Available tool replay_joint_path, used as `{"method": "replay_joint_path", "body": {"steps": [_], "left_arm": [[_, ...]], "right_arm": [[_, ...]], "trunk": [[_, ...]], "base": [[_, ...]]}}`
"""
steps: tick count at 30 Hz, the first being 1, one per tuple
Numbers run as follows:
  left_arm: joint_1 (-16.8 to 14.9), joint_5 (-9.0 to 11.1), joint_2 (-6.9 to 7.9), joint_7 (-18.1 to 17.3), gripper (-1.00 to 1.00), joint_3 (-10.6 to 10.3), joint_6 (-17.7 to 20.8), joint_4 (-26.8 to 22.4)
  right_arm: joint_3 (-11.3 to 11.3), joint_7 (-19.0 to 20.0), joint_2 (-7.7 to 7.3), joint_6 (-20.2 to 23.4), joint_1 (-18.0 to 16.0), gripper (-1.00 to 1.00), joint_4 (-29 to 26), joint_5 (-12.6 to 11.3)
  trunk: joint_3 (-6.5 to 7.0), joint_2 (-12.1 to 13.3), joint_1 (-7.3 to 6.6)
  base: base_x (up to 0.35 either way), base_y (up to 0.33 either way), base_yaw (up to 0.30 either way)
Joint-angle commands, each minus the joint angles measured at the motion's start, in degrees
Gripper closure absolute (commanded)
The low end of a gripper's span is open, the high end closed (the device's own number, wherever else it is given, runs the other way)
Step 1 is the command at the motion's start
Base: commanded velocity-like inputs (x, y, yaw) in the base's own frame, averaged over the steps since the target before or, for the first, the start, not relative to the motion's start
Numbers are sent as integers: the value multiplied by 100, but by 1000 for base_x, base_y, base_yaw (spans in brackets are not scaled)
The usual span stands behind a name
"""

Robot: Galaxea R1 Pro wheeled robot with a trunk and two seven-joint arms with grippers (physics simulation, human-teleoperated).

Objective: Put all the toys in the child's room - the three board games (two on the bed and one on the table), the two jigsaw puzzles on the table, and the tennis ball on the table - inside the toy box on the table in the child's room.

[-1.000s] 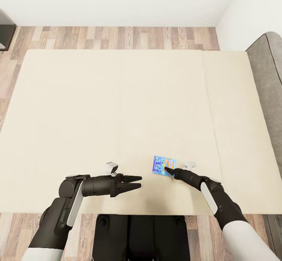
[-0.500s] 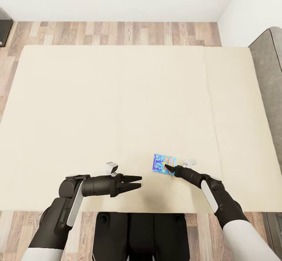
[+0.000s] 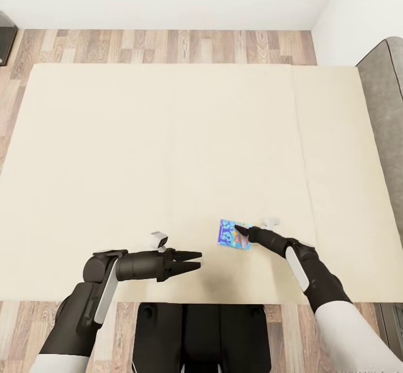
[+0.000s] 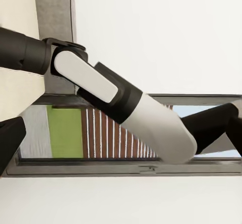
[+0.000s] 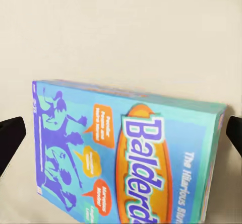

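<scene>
A small blue board game (image 3: 230,235) lies flat on the bed's cream mattress (image 3: 168,138), near the front edge. My right gripper (image 3: 242,230) hovers over the box's right half. In the right wrist view the blue box (image 5: 126,158) lies close under the camera. One dark fingertip (image 5: 10,138) stands off its one side and the other (image 5: 234,131) off the opposite side, so the right gripper (image 5: 121,133) is open around the box. My left gripper (image 3: 193,260) hangs open and empty over the mattress, left of the box, pointing toward it.
The bed's dark grey frame (image 3: 386,110) runs along the right side. Wooden floor (image 3: 168,46) lies beyond the far edge of the bed, then a white wall. A dark piece of furniture (image 3: 4,37) stands at the far left. The left wrist view faces my right arm (image 4: 126,108).
My right gripper has moved forward over the blue board game, its tip going from above the box's middle toward its far edge. The head view shifted slightly. The left arm has stayed still.
</scene>
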Motion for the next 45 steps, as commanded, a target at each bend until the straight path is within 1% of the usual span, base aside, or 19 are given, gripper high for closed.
{"method": "replay_joint_path", "body": {"steps": [1,6,11,18,22,25,33,38,45], "left_arm": [[-1,9,0,-11,-100,-1,60,-1],[-1,9,29,-12,-100,-1,60,-1],[-1,9,51,-19,-100,-1,60,-1],[-1,9,58,-26,-100,-1,60,-1],[-1,9,62,-28,-100,-1,60,-1],[-1,12,64,-29,-100,-1,60,-1],[-1,16,64,-37,-100,3,60,-1],[-1,15,69,-38,-100,7,60,-1],[-1,16,73,-38,-100,8,60,-1]], "right_arm": [[-7,5,1,55,-30,-100,-2,-45],[13,-151,2,102,-171,-100,33,-51],[20,-303,8,100,-229,-100,178,-53],[22,-343,17,63,-245,-100,318,-53],[24,-347,76,67,-247,-100,342,-51],[29,-350,153,78,-248,-100,356,-47],[38,-350,261,74,-248,-100,450,-45],[40,-350,294,67,-248,-100,468,-40],[44,-349,300,65,-244,-100,469,-37]], "trunk": [[-6,-9,3],[-6,-9,3],[-6,-9,3],[-6,-9,3],[-6,-9,3],[-6,-9,3],[-6,-9,3],[-6,-9,3],[-6,-9,3]], "base": [[0,0,0],[0,0,0],[0,0,0],[0,0,0],[0,0,0],[0,0,0],[0,0,0],[0,0,0],[0,0,0]]}}
